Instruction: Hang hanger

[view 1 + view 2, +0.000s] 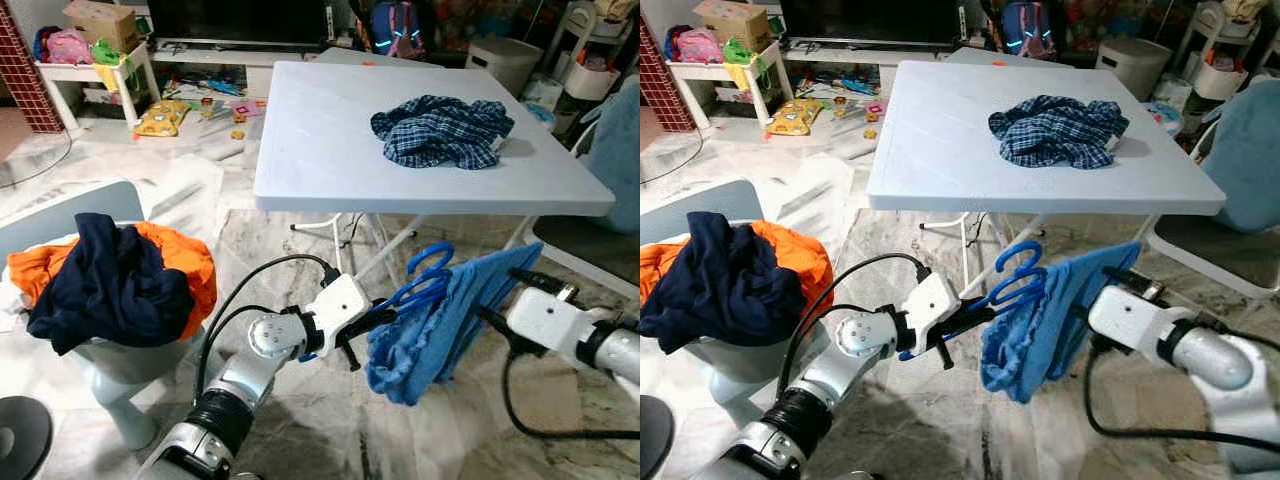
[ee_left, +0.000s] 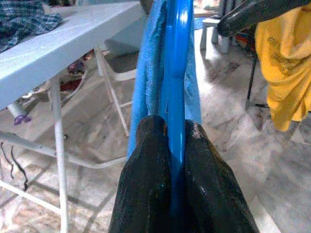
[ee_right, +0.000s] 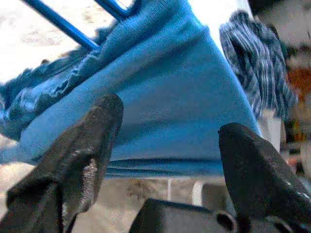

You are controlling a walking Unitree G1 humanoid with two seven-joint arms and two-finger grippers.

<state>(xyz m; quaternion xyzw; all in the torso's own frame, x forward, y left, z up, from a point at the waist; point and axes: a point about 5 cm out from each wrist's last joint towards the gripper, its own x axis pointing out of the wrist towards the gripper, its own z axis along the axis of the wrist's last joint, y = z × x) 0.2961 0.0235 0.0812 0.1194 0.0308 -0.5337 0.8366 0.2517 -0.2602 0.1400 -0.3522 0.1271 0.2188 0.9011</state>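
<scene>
Two silver robot arms reach forward low over a marbled stone floor (image 1: 300,420), in front of a pale blue, smooth plastic folding counter (image 1: 330,150). Between them, below the counter's near edge, hangs a glossy blue plastic hanger (image 1: 425,280) with a curved hook, draped in a soft, ribbed bright blue knitted garment (image 1: 440,330) that sags in loose folds.

On the left, the left claw (image 2: 176,145) has its two long black fingers (image 2: 148,184) pressed together on the hanger's smooth blue bar, pinching it. On the right, the right claw (image 3: 167,131) is spread wide, its two matte black fingers either side of the blue garment; whether they touch it cannot be told.

A crumpled navy-and-white checked cloth (image 1: 440,130) lies in a heap on the counter top. To the robot's left, a pale basket (image 1: 115,375) is piled with rumpled dark navy clothing (image 1: 105,285) over orange fabric (image 1: 185,265). A yellow garment (image 2: 284,58) hangs in the left wrist view.
</scene>
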